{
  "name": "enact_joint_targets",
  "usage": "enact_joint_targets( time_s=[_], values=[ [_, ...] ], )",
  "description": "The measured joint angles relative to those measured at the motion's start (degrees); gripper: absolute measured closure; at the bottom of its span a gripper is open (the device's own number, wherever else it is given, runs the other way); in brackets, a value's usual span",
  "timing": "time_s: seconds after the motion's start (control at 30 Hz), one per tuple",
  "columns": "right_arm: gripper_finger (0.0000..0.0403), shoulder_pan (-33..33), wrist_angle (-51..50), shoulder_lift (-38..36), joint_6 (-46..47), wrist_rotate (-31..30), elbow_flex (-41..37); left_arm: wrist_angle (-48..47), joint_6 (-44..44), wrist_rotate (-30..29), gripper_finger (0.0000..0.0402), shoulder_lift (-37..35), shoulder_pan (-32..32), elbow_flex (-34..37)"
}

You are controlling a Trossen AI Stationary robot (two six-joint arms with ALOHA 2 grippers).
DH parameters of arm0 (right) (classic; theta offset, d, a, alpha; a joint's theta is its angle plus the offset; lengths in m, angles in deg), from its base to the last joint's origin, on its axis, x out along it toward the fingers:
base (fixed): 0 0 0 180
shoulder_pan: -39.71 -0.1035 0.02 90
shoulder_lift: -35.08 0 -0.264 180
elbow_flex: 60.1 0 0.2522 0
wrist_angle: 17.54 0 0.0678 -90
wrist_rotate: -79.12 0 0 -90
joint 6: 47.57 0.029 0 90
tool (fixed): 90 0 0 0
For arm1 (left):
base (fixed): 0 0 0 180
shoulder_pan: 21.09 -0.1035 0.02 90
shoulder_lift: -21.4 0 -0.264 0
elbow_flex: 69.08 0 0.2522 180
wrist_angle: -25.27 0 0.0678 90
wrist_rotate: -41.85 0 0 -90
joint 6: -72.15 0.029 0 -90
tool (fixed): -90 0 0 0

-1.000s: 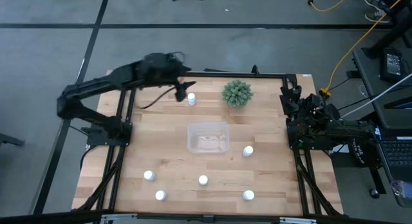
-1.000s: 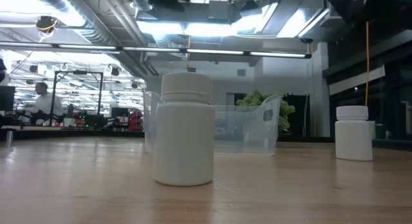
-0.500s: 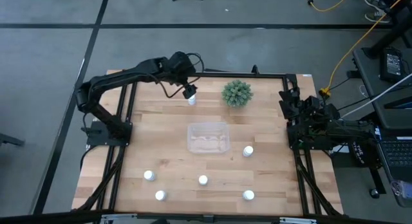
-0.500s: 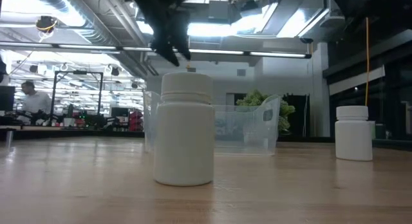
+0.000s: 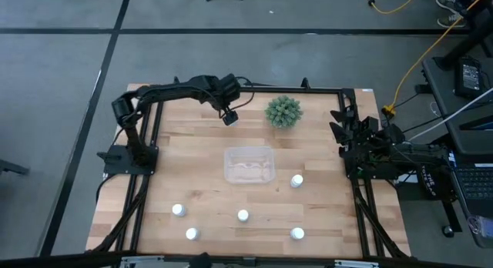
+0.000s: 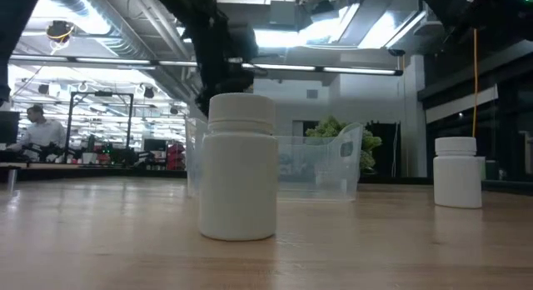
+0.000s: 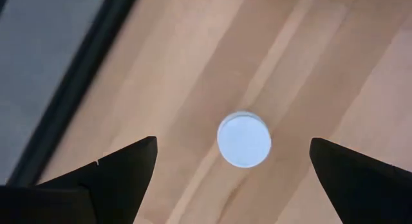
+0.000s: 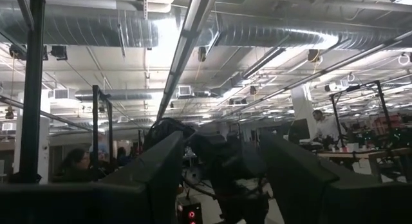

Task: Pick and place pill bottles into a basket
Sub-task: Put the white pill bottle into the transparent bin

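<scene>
Within the last second the left arm had come down from higher above the table's far side and carried its left gripper [image 5: 229, 117] over the far bottle [image 7: 244, 140], the one at about 11 o'clock from the basket [image 5: 248, 165] and just at 9 o'clock from the plant [image 5: 283, 112]. A second before, that bottle showed white beside the gripper in the high view; by this moment the gripper covered it there, and only the wrist view showed its round cap. In that view the cap sat between the 2 dark fingers [image 7: 122, 172], which stood wide apart and touched nothing, with the cap nearer the middle than either tip. That reads as the approach done and the descent due next: the gripper looked centred enough to lower and close on the bottle, though how high it hung above the cap cannot be told. The basket held no bottle yet, so all 6 remained to be moved. The other 5 stood where they had been, 1 [image 5: 296, 180] at 4 o'clock just off the basket and 4 along the near edge, from 7 o'clock [image 5: 179, 210] to 5 o'clock [image 5: 297, 233]. The right gripper [image 5: 340, 123] waited folded at the table's 3 o'clock edge, its fingers apart, empty, pointed out into the room.
</scene>
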Motion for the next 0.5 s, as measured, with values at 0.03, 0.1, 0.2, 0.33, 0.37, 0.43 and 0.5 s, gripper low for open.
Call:
enact_joint_targets(
  time_s=[0.03, 0.1, 0.2, 0.33, 0.37, 0.43, 0.5],
  values=[
    [0.0192, 0.0, 0.0, 0.0, 0.1, 0.0, 0.0, 0.0, 0.0, 0.7, 0.0002, 0.5, 0.0, 0.0],
    [0.0192, 0.0, 0.0, 0.0, 1.1, 0.0, 0.0, 0.0, 0.0, 2.0, 0.0002, 1.2, 0.0, 0.0],
    [0.0192, 0.0, 0.0, 0.0, 1.5, 0.0, 0.0, 0.1, 0.0, 2.3, 0.0002, 2.0, 0.0, 0.0],
    [0.0192, 0.0, -0.1, 0.0, 1.4, 0.0, 0.0, 0.4, 0.0, 2.6, 0.0001, 3.5, -0.3, 0.0],
    [0.0192, 0.0, -0.2, 0.0, 1.4, 0.0, 0.0, 0.4, 0.0, 2.6, 0.0001, 3.8, -0.3, 0.0],
    [0.0192, 0.0, -0.2, 0.0, 1.4, 0.0, 0.0, 1.1, -0.2, 2.6, 0.0001, 4.1, -0.3, 0.0],
    [0.0192, 0.0, -0.3, 0.0, 1.4, 0.0, 0.0, 1.5, -0.3, 2.1, 0.0001, 4.3, -0.3, 0.0]
  ],
)
